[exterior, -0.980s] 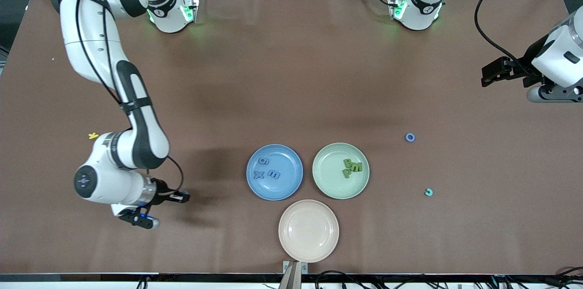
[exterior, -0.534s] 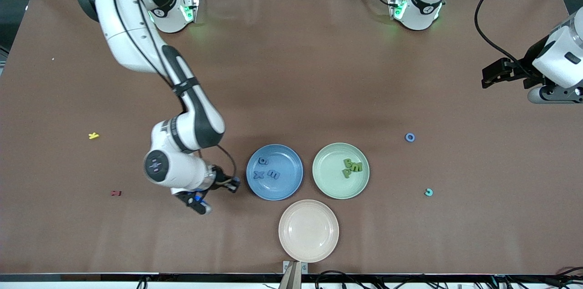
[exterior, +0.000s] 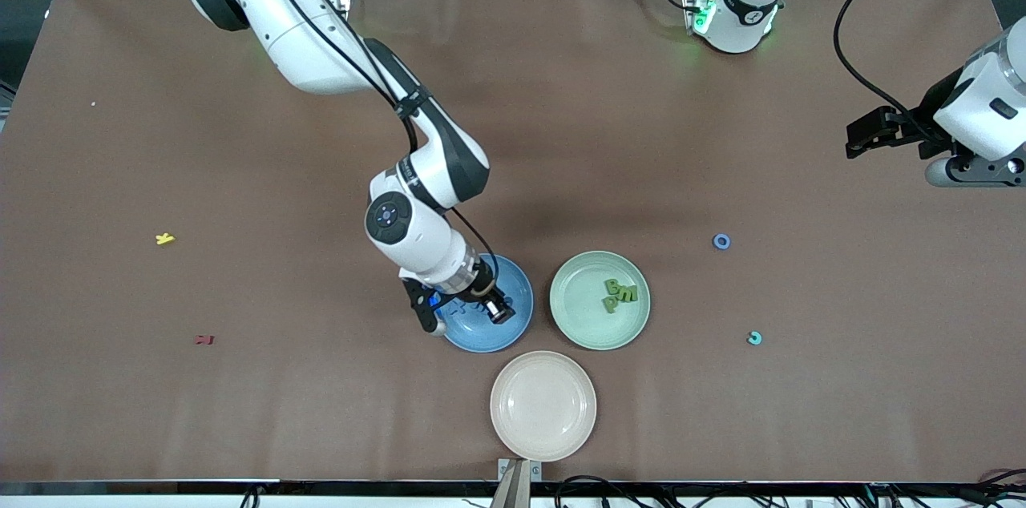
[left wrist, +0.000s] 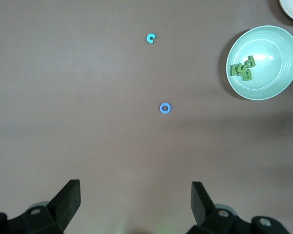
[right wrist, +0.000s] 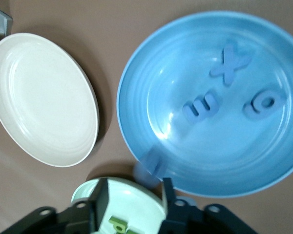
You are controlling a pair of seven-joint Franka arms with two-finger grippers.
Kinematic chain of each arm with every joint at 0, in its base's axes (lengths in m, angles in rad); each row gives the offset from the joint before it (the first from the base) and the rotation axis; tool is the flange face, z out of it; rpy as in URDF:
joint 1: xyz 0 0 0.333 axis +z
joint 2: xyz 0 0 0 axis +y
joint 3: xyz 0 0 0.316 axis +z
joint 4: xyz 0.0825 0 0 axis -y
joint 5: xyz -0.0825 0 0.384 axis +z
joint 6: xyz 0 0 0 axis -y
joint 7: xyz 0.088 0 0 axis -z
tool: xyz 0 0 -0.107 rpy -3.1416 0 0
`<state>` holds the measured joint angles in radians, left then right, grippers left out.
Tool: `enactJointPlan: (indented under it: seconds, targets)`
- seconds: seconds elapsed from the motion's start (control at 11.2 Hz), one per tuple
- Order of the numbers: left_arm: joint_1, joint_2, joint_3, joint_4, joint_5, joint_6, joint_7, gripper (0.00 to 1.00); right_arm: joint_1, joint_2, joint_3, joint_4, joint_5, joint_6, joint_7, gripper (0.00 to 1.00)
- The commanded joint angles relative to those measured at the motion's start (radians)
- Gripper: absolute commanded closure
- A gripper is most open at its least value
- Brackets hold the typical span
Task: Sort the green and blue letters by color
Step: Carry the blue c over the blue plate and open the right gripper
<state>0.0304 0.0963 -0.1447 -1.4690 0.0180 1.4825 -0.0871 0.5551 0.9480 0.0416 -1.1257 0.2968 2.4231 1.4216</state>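
My right gripper (exterior: pixel 465 314) hovers over the blue plate (exterior: pixel 521 296), open. In the right wrist view its jaws (right wrist: pixel 135 195) stand apart, and a blurred blue letter (right wrist: pixel 150 165) shows loose at the blue plate's rim (right wrist: pixel 136 87). Blue letters X (right wrist: pixel 229 63), M (right wrist: pixel 201 105) and A lie in that plate. Green letters (exterior: pixel 620 294) lie in the green plate (exterior: pixel 577 320). A blue ring letter (exterior: pixel 721 241) and a teal C (exterior: pixel 754 338) lie on the table toward the left arm's end. My left gripper (exterior: pixel 862 135) waits open (left wrist: pixel 136 195) above that end.
A cream plate (exterior: pixel 543 405) sits nearest the front camera, beside both coloured plates. A small yellow letter (exterior: pixel 164 238) and a small dark red letter (exterior: pixel 205 340) lie on the table toward the right arm's end. The brown mat covers the table.
The right arm swung from its end of the table to over the blue plate, carrying a blue letter, and has let it go. The left arm has hardly moved.
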Motion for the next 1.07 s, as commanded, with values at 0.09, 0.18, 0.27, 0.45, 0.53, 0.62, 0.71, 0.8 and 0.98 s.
enactJointPlan:
  seconds: [0.09,0.18,0.27,0.45,0.53,0.62,0.71,0.8,0.98]
  targets:
    - [0.003,-0.004,0.001,-0.004,-0.018,0.015,-0.005,0.0,-0.012,-0.015,0.001,-0.022,-0.025,0.01,0.034,0.0]
    - [0.003,-0.004,0.001,-0.004,-0.018,0.015,-0.005,0.0,-0.009,-0.02,-0.002,-0.029,-0.045,0.005,0.017,0.0]
    - [0.011,-0.001,0.001,-0.004,-0.018,0.015,-0.005,0.0,0.027,-0.021,-0.055,-0.032,-0.051,-0.027,-0.004,0.0]
    - [0.011,-0.001,0.001,-0.004,-0.018,0.015,-0.005,0.0,0.042,-0.021,-0.112,-0.031,-0.048,-0.079,-0.064,0.0]
    - [0.011,-0.001,0.001,-0.004,-0.018,0.015,-0.005,0.0,0.043,-0.021,-0.12,-0.029,-0.051,-0.12,-0.12,0.0]
    - [0.011,-0.001,0.001,-0.004,-0.02,0.015,-0.005,0.0,0.045,-0.023,-0.155,-0.029,-0.05,-0.151,-0.178,0.0]
    - [0.011,0.0,0.001,-0.004,-0.02,0.016,-0.005,0.0,0.02,-0.029,-0.167,-0.031,-0.044,-0.159,-0.244,0.0]
    - [0.013,0.0,0.001,-0.004,-0.02,0.018,-0.005,0.0,-0.01,-0.032,-0.164,-0.032,-0.044,-0.18,-0.316,0.0]
    - [0.011,0.0,0.001,-0.007,-0.02,0.022,-0.005,0.0,-0.03,-0.047,-0.169,-0.037,-0.044,-0.246,-0.429,0.0]
